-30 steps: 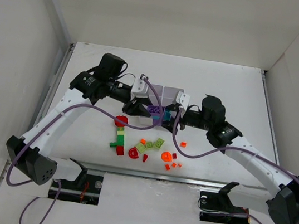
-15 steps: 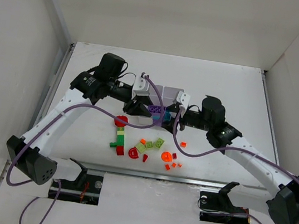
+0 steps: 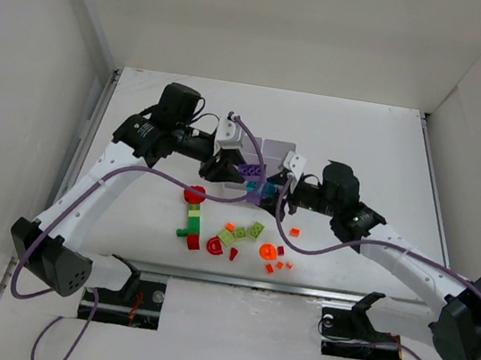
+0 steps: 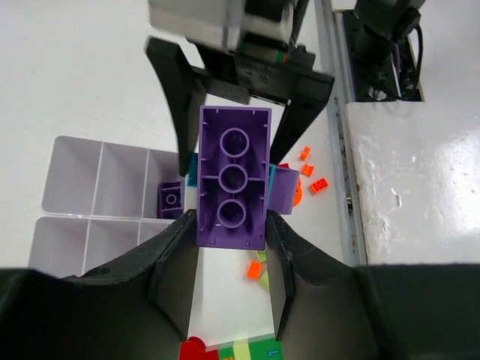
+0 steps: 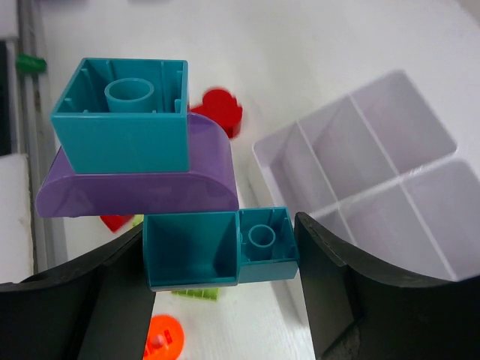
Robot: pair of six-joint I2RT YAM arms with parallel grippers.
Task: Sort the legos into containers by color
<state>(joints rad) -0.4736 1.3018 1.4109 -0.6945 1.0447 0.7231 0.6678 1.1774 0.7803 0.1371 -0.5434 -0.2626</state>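
Note:
My left gripper (image 3: 228, 169) is shut on a long purple lego brick (image 4: 232, 176), seen underside up with three round tubes, over the white containers (image 3: 279, 150). Facing it, my right gripper (image 3: 277, 192) is shut on a teal lego (image 5: 217, 247) that carries a curved purple piece (image 5: 135, 187) and a second teal brick (image 5: 124, 120). In the left wrist view this stack (image 4: 283, 187) shows just behind the purple brick; I cannot tell whether they touch. One small purple piece (image 4: 171, 199) lies in a compartment of the containers (image 4: 97, 172). The compartments in the right wrist view (image 5: 375, 172) look empty.
Loose legos lie on the table in front of the grippers: a red piece (image 3: 194, 195), a green and lime stack (image 3: 191, 222), lime bricks (image 3: 246, 232), a red arch (image 3: 215, 246), an orange disc (image 3: 269, 251) and small orange bits (image 3: 294, 232). White walls close the table's sides.
The left gripper has drawn the purple brick slightly toward the far side. The right gripper with the teal stack has shifted a little toward the near edge.

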